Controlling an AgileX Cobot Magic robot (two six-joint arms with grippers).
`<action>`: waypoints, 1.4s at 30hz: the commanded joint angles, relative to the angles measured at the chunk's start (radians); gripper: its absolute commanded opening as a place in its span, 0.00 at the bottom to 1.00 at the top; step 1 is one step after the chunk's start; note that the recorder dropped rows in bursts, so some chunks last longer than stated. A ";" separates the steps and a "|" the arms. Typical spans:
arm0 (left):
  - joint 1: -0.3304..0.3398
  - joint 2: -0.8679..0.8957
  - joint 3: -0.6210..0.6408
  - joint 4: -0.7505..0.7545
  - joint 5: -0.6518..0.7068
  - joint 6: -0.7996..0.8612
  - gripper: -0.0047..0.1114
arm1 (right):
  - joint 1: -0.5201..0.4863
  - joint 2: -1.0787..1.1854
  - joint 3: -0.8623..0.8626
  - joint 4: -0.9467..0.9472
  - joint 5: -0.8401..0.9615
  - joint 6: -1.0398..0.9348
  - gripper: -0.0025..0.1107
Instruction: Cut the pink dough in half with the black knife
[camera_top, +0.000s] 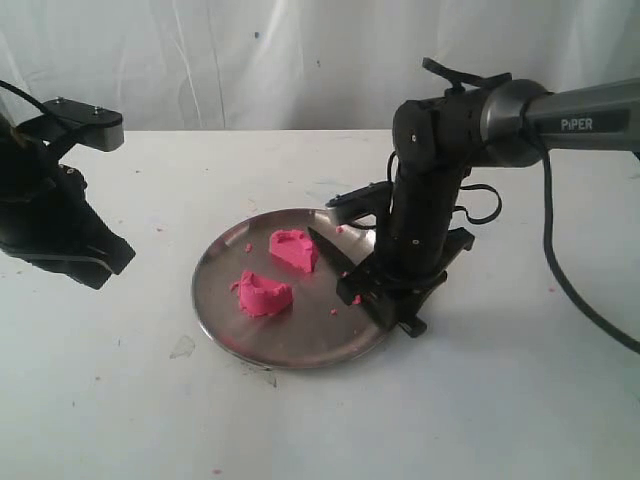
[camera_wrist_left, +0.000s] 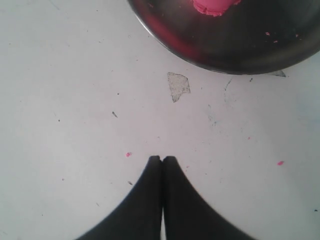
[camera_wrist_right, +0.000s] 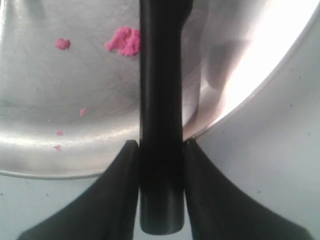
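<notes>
We see the right claw (camera_top: 385, 297) clamped on the handle of the black knife (camera_top: 335, 256) at the right rim of the round steel plate (camera_top: 300, 345), with the blade running up and left from the claw across the plate so that its tip ends just beside the upper chunk of the pink dough (camera_top: 294, 248). The dough lies on the plate in two rough chunks, the second chunk (camera_top: 264, 295) lower and to the left, both apart from the claw and on the blade's left side. In the right wrist view the knife handle (camera_wrist_right: 160, 125) sits tight between the two fingers (camera_wrist_right: 122, 170) over the plate's edge, and we count about five small pink crumbs (camera_wrist_right: 124, 41) on the steel; the blade is cut off there. The left claw (camera_wrist_left: 162, 159) hangs over the bare white tabletop (camera_wrist_left: 75, 75) with its two fingertips pressed together on nothing, well away from the dough; only a sliver of one chunk (camera_wrist_left: 215, 6) shows in its view. In the exterior view that claw's tips stand out clearly against the white tabletop. A pale chip (camera_wrist_left: 177, 85) lies near the plate.
</notes>
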 joint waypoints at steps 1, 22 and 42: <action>0.001 -0.010 0.008 -0.013 0.013 -0.001 0.04 | -0.005 -0.011 0.003 -0.025 0.028 0.004 0.27; 0.001 -0.010 0.008 0.001 -0.021 0.002 0.04 | -0.005 -0.227 -0.048 -0.202 0.049 0.036 0.38; 0.001 -0.406 0.369 0.634 -0.191 -0.590 0.04 | -0.234 -0.825 0.375 -0.160 -0.643 0.346 0.02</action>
